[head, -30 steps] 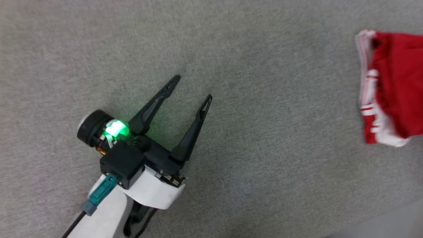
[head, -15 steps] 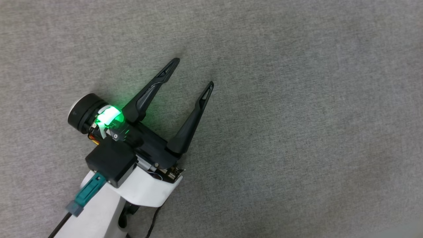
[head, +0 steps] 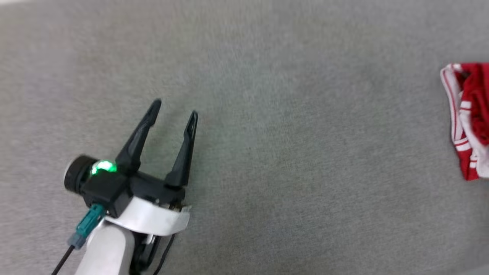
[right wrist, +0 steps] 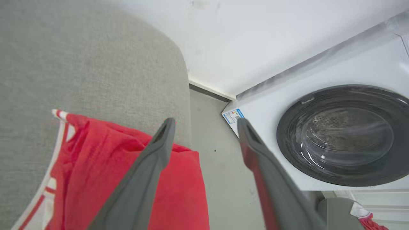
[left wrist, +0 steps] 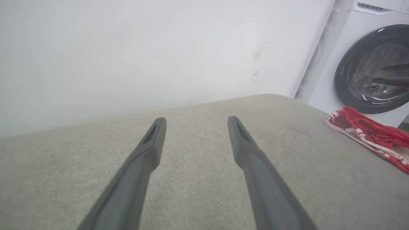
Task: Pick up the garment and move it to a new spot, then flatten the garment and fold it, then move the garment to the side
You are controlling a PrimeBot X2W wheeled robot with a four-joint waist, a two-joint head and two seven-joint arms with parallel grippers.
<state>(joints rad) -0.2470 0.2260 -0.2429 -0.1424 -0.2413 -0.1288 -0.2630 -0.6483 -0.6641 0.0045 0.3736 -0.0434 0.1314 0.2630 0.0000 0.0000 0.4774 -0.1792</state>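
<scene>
- Red jersey (head: 475, 107) lay loosely folded at the grey surface's (head: 305, 152) edge nearest the washing machine (right wrist: 338, 134).
- Right end effector (right wrist: 206, 122) was spread wide, empty, over that edge, facing the washing machine.
- Left end effector (head: 175, 108) was wide, empty, well apart from the washing machine.

No text readable; the washing machine (right wrist: 319, 64) sticker (right wrist: 233, 115) is illegible.

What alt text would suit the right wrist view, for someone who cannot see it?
The right gripper, its two dark fingers spread open, hangs over a loosely folded red garment with white striped trim, lying at the edge of a grey fabric surface. Beyond stands a white washing machine.
</scene>
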